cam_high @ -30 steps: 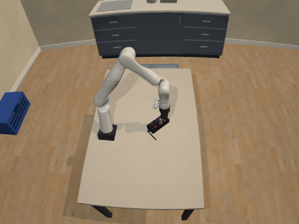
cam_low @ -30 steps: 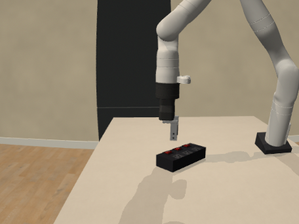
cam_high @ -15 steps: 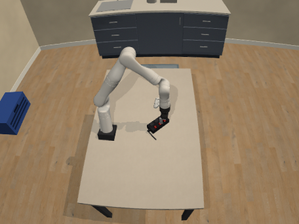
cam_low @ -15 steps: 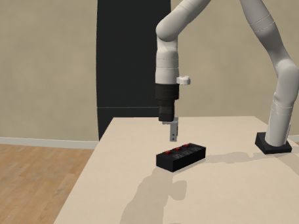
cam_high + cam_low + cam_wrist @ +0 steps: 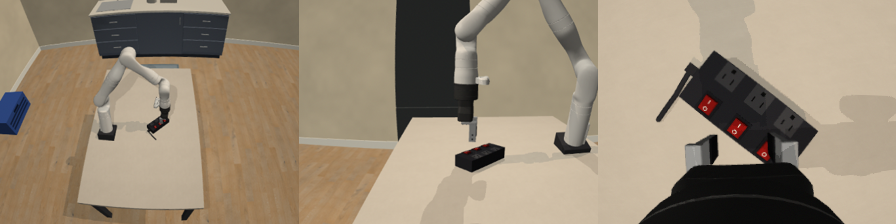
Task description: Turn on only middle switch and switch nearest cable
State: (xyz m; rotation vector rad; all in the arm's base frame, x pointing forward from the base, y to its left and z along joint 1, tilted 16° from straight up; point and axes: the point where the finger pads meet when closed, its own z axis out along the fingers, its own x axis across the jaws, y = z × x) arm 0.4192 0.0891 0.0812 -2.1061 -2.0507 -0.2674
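Three red switches run along a black strip that lies flat on the table, near its middle. We see its cable leaving toward 7 o'clock in the wrist view. Our gripper hangs just above the strip, fingers spread wide and pinching nothing. One finger covers part of the switch farthest from the cable.

Only the power strip lies on the table under the wide-open pincer, with a gap of air between them.
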